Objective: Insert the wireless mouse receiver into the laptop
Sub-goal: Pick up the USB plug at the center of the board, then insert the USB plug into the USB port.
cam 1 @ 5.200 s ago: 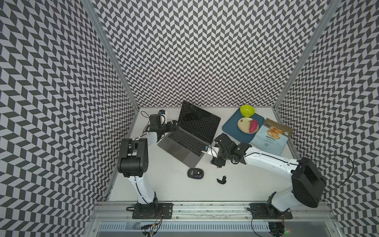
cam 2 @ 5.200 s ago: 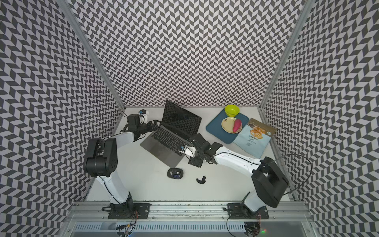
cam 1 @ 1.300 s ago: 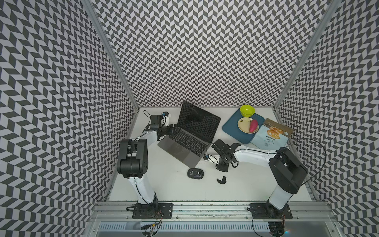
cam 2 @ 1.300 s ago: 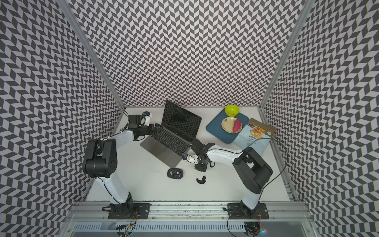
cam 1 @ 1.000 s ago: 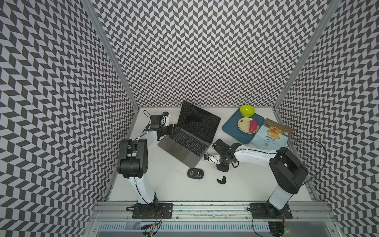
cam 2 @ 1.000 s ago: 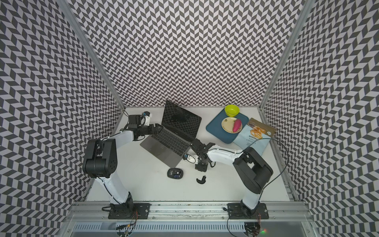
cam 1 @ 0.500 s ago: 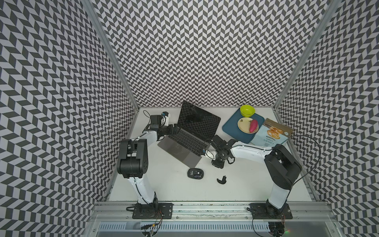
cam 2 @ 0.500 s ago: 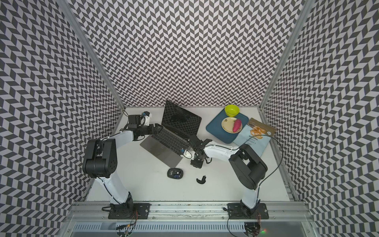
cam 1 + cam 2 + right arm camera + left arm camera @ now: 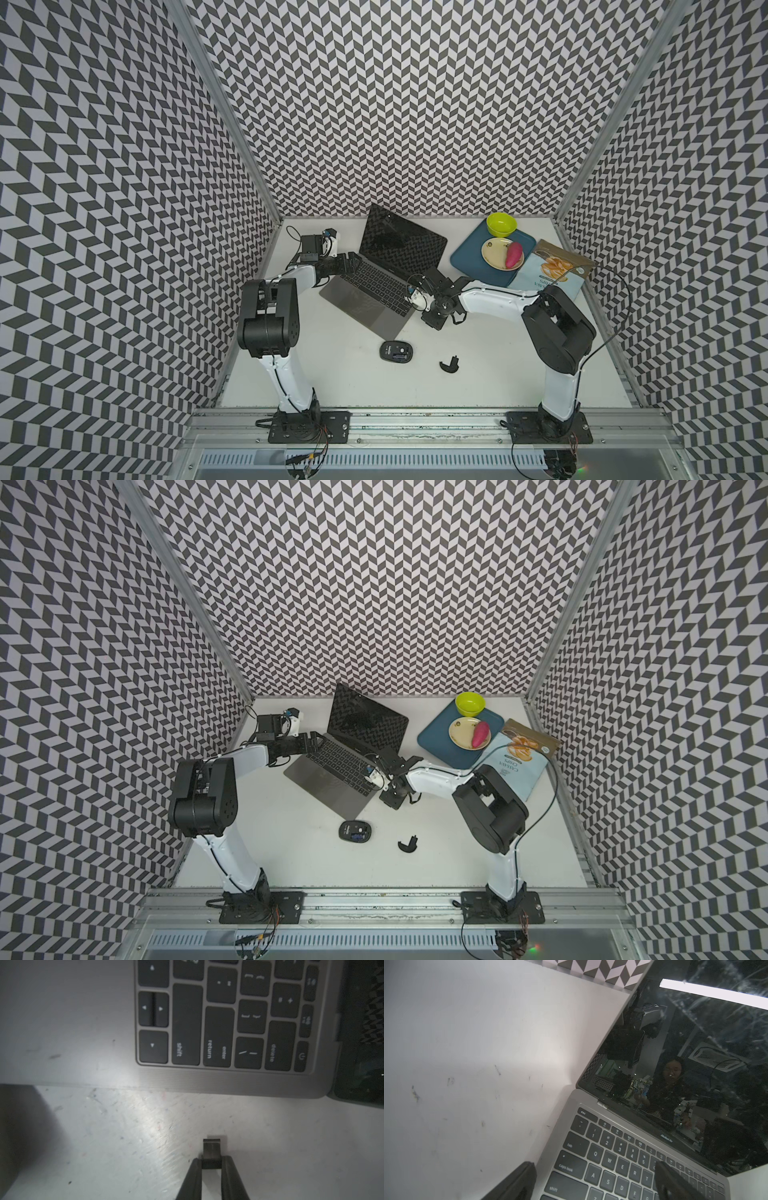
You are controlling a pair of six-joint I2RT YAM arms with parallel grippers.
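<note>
The laptop (image 9: 374, 291) lies open and turned at an angle on the white table, in both top views. My right gripper (image 9: 211, 1164) is shut on the wireless mouse receiver (image 9: 211, 1151), a tiny dark nub whose free end points at the laptop's right side edge (image 9: 207, 1084). A strip of bare table separates the two. In a top view the right gripper (image 9: 419, 302) sits by the keyboard's right end. My left gripper (image 9: 593, 1180) is open, with one finger off the laptop's left edge and the other over the keys; it appears in a top view (image 9: 353, 264) too.
The black mouse (image 9: 396, 352) and a curved black cover piece (image 9: 449, 365) lie in front of the laptop. A blue tray (image 9: 465, 257) at the back right carries a green bowl (image 9: 501, 223) and a plate (image 9: 494, 253). A snack bag (image 9: 552, 270) lies beside it.
My right gripper has come down and closed on the receiver. The left arm has stayed at the laptop's left edge.
</note>
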